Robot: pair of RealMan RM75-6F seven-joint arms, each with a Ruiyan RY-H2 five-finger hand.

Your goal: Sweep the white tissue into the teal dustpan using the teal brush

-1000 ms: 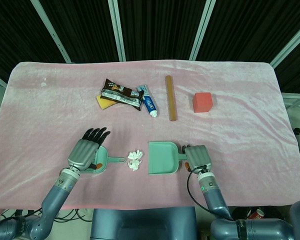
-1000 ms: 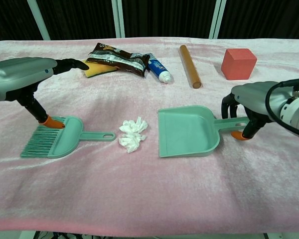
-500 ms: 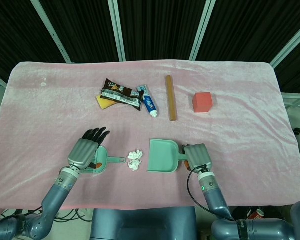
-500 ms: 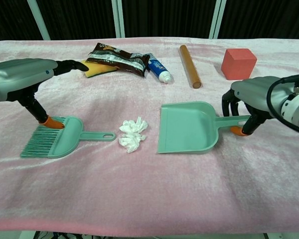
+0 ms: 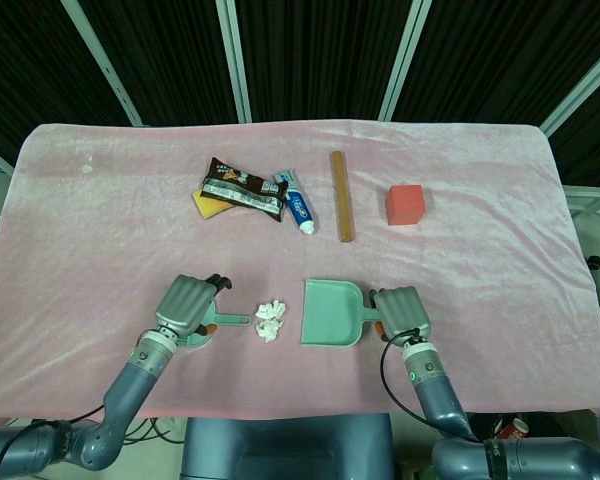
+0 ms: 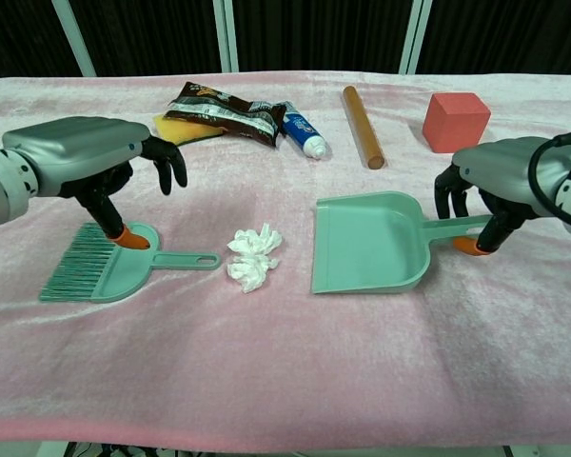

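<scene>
since a second ago your left hand moved from the bristle end of the teal brush toward its handle side, and its fingers curled downward; your right hand drew the teal dustpan a little to the right, leaving more gap to the tissue. the left hand's fingers were curled over the brush body, an orange fingertip touching it, but you had not closed a grip on it. the right hand was wrapped around the dustpan's handle, holding it. the brush lay flat, its long axis running left to right, bristles to the left and thin handle pointing right at the white tissue. the tissue sat between the brush handle tip and the dustpan's open mouth, so the sweep would probably run rightward along that same line. your left hand was the nearer to the brush.
</scene>
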